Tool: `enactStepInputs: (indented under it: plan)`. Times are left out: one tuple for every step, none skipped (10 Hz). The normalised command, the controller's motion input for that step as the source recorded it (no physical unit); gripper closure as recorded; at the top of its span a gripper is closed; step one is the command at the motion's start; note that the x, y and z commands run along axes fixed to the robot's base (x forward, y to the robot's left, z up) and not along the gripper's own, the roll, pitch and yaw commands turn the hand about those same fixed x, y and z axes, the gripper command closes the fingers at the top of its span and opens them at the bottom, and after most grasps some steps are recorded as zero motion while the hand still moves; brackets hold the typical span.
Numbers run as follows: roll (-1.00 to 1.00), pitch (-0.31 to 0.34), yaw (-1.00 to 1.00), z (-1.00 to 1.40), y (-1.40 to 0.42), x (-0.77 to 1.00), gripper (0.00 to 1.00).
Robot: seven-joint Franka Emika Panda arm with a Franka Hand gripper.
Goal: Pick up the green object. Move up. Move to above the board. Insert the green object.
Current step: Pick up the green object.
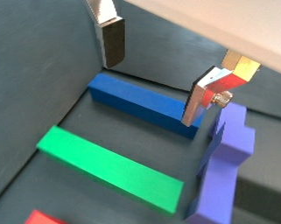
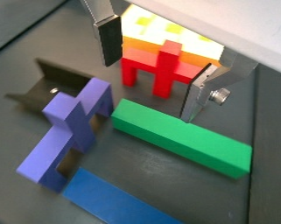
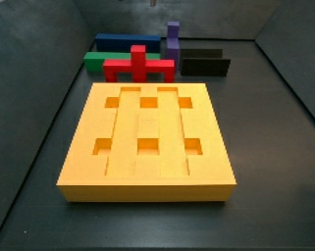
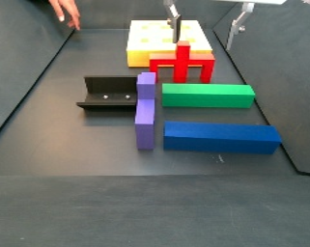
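The green object [image 4: 207,95] is a long green bar lying flat on the floor between the red cross-shaped piece [image 4: 185,63] and the blue bar [image 4: 222,137]. It also shows in both wrist views [image 1: 108,166] [image 2: 184,140] and in a side view [image 3: 93,64]. The board [image 3: 146,137] [image 4: 157,39] is orange-yellow with square recesses and lies beyond the red piece. My gripper [image 4: 205,31] hangs open and empty, high over the green bar and apart from it. Both wrist views [image 1: 152,87] [image 2: 149,87] show its jaws wide apart with nothing between them.
A purple piece [image 4: 146,108] lies across the left ends of the green and blue bars. The fixture [image 4: 105,94] stands left of it. A person's hand [image 4: 67,10] shows at the far left corner. Dark walls enclose the floor.
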Motion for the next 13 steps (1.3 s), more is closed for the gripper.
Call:
enactStepInputs:
  plan:
    - [0.02, -0.009, -0.97, -0.14, 0.00, -0.20, 0.00]
    - [0.01, -0.013, -1.00, -0.17, 0.00, -0.17, 0.00]
    - [0.00, -0.019, -1.00, -0.19, 0.00, -0.14, 0.00]
    - [0.00, -0.026, -1.00, -0.23, 0.00, -0.11, 0.00]
    - [0.00, -0.021, -1.00, -0.23, -0.01, -0.04, 0.00]
    - [0.00, -0.027, -1.00, -0.25, 0.00, 0.00, 0.00]
    - [0.00, -0.004, -1.00, -0.17, 0.00, 0.00, 0.00]
    - [0.00, 0.000, -1.00, -0.11, 0.00, 0.00, 0.00]
    - [0.00, 0.000, -1.00, -0.11, 0.00, 0.00, 0.00]
    - [0.01, 0.000, -1.00, -0.10, 0.00, 0.00, 0.00]
    - [0.00, 0.000, -1.00, -0.11, 0.00, 0.00, 0.00]
    - [0.02, 0.000, -1.00, -0.09, -0.11, 0.00, 0.00]
    - [0.05, 0.003, -0.90, -0.04, -0.28, 0.00, 0.00]
